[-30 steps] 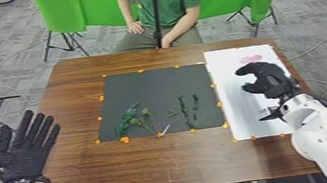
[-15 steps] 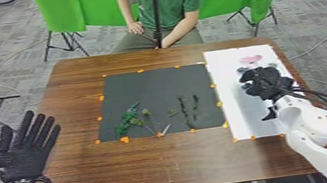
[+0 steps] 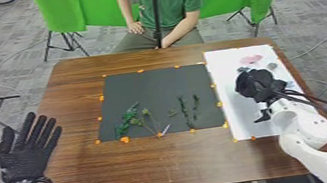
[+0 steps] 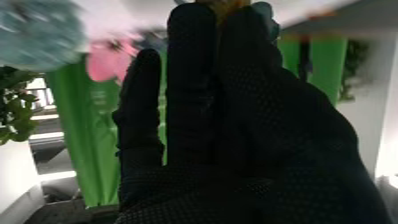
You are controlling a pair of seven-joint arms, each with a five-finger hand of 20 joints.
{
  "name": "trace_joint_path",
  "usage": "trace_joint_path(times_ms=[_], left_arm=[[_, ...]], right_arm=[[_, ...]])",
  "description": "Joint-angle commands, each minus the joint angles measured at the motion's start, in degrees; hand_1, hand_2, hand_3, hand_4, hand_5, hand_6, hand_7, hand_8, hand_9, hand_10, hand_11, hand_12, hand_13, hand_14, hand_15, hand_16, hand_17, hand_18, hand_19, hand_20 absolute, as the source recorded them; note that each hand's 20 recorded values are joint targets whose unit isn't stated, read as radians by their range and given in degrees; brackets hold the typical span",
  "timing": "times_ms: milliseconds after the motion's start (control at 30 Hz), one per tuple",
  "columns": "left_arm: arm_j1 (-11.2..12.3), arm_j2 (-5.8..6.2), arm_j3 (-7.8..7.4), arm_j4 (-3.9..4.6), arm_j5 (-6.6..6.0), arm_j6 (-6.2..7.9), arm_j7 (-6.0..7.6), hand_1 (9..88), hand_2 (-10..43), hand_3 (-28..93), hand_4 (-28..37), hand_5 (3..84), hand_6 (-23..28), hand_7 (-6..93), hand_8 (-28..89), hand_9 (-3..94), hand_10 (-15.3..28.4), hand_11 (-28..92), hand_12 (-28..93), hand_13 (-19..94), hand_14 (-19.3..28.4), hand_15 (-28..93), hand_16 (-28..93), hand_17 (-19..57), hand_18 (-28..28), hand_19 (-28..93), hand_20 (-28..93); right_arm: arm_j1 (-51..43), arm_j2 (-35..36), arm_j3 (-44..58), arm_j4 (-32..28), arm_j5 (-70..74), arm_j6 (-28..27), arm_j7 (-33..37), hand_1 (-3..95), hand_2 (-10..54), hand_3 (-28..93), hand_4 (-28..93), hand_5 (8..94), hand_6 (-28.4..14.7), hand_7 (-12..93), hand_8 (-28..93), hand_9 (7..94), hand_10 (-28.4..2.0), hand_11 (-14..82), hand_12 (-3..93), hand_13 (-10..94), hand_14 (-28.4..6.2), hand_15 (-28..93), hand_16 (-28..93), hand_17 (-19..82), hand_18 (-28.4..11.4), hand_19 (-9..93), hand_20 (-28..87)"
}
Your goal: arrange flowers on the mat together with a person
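Right wrist view crops a blurred bluish bloom [image 4: 37, 36] near the curled-fingered right robot hand [image 3: 259, 86].

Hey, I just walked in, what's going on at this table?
A robot is working on a flower arrangement. Its right hand is over the long white mat, near a pink flower; I can't tell whether it holds anything. The left hand is by the table's left edge, fingers spread and holding nothing. Thin green leafy stems lie on the dark square mat.
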Motion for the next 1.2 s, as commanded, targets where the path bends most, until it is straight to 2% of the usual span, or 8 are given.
trace_joint_path(times_ms=[33, 200, 600, 733, 967, 1133, 1167, 1200], left_arm=[[1.4, -0.48, -0.19, -0.12, -0.72, 1.02, 0.31, 24.7, 15.9, 66, -28.3, 41.5, 6.0, 6.1, -9, 37.0, 12.7, 13, 5, 28, 12.7, 24, -8, -2.6, 11.1, 24, 11], [0.41, -0.11, 0.5, 0.28, -0.84, 0.93, 0.32, 24.7, 15.8, 66, -28.3, 41.6, 6.0, 6.0, -9, 37.1, 12.7, 13, 5, 28, 12.7, 24, -8, -2.6, 11.1, 24, 11], [-1.93, 1.16, 2.57, 1.35, -1.13, 0.66, 0.94, 24.7, 15.9, 66, -28.3, 41.7, 6.0, 6.1, -9, 37.3, 12.7, 14, 5, 28, 12.6, 24, -8, -2.6, 11.1, 24, 11], [-3.77, 1.95, 3.54, 2.11, -1.35, 1.15, 0.78, 24.7, 15.8, 66, -28.3, 41.8, 6.1, 6.2, -9, 37.4, 12.6, 14, 5, 28, 12.6, 24, -8, -2.6, 11.1, 24, 11], [-6.16, 3.37, 5.17, 3.09, -2.05, 1.04, 1.13, 24.8, 15.9, 66, -28.3, 42.1, 6.1, 6.3, -9, 37.6, 12.5, 14, 5, 28, 13.1, 25, -8, -2.6, 11.1, 24, 11], [-8.63, 3.28, 6.88, 4.25, -1.92, 0.82, -0.33, 24.8, 16.0, 67, -28.3, 42.2, 6.1, 6.3, -9, 37.7, 12.5, 14, 5, 28, 13.0, 25, -8, -2.6, 11.1, 25, 11], [-8.59, 3.35, 6.74, 4.24, -1.82, 0.89, -0.57, 24.8, 16.0, 67, -28.3, 42.2, 6.2, 6.4, -9, 37.8, 12.5, 14, 5, 28, 13.0, 25, -8, -2.6, 11.1, 25, 11], [-4.02, 4.03, 5.32, 1.26, -2.01, 0.66, 1.38, 24.7, 16.0, 67, -28.3, 42.3, 6.3, 6.4, -9, 37.8, 12.5, 14, 5, 28, 13.0, 25, -8, -2.6, 11.1, 25, 11]], right_arm=[[8.89, -3.19, -8.2, -7.5, 6.16, 6.88, -2.1, 69.9, -9.5, 56, -28, 66.5, 3.7, 36, -4, 77.7, -5.2, 9.2, 41.3, 71, -1.7, 27, 47, 31, -12.2, 65, 48], [19.36, -11.22, -17.61, -4.8, 16.61, 8.12, -7.94, 69.3, -9.5, 57, -28, 66.0, 3.6, 36, -4, 77.1, -5.3, 9.1, 41.5, 71, -1.7, 27, 47, 31, -12.2, 65, 48], [33.97, -23.14, -35.48, 4.17, 19.79, -3.59, -12.64, 67.7, -9.5, 58, -28, 63.9, 3.2, 36, -5, 75.3, -5.7, 8.7, 40.5, 69, -1.5, 27, 46, 30, -11.9, 65, 47], [38.45, -25.6, -42.01, 7.91, 21.14, 0.73, -10.66, 67.6, -9.5, 58, -28, 63.4, 3.2, 35, -6, 74.4, -5.4, 8.1, 39.6, 68, -1.5, 26, 46, 30, -11.9, 64, 47], [44.83, -30.06, -49.77, 15.97, 19.39, 2.08, -8.79, 67.4, -9.5, 59, -28, 62.1, 3.2, 34, -6, 73.2, -5.5, 7.8, 38.5, 67, -1.3, 25, 45, 30, -11.4, 63, 45], [44.33, -32.25, -50.06, 20.99, 17.22, 3.08, -10.22, 67.1, -9.5, 59, -28, 61.4, 3.4, 34, -6, 72.4, -6.0, 7.5, 37.9, 67, -1.4, 25, 45, 30, -11.8, 63, 45], [44.01, -32.32, -50.19, 21.03, 15.99, 3.1, -9.41, 67.1, -9.5, 59, -28, 61.4, 3.5, 34, -6, 72.4, -6.0, 7.6, 37.8, 67, -1.4, 25, 45, 30, -11.8, 63, 45], [44.81, -29.83, -53.57, 16.66, 15.92, 4.63, -5.76, 67.2, -9.5, 59, -28, 61.5, 3.5, 33, -7, 72.4, -6.0, 7.6, 37.8, 67, -1.4, 25, 45, 30, -11.8, 63, 45]])
